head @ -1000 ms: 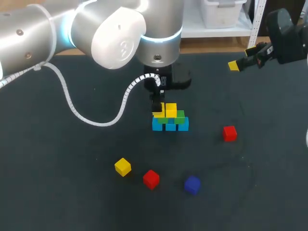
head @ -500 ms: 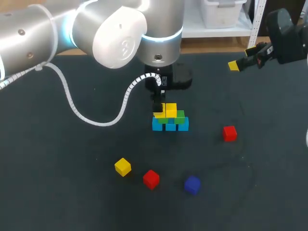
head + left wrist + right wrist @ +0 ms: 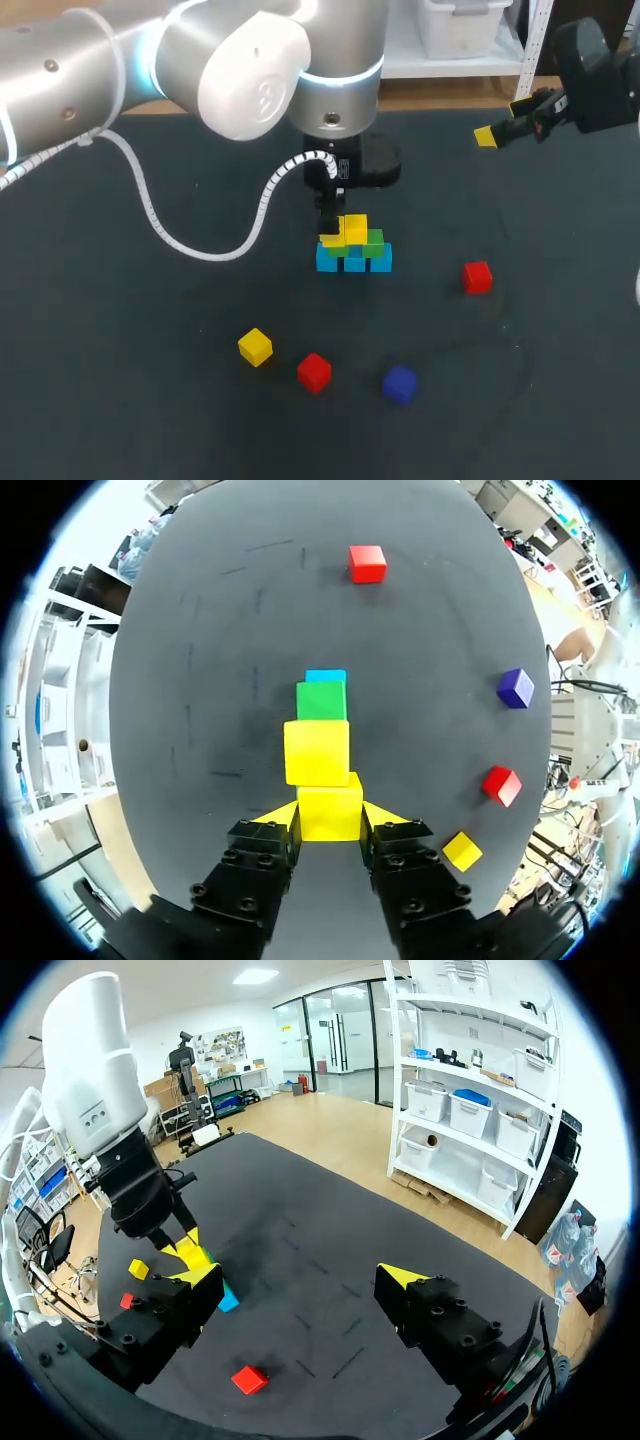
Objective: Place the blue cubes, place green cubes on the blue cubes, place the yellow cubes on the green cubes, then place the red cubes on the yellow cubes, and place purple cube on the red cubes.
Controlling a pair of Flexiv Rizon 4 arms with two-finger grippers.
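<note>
Yellow cube (image 3: 330, 813) clamped in left gripper (image 3: 330, 817); stack's blue base (image 3: 325, 676) mostly hidden behind green cube (image 3: 321, 701). Right gripper (image 3: 503, 121), upper right, gapes empty.

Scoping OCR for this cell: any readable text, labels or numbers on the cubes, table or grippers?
No readable text anywhere.
Cube stack: plain faces, no print.
Loose yellow cube, purple cube: plain.
Table: faint scuffs only, no writing.
Left gripper, around the held yellow cube, and right gripper: no legible labels.
</note>
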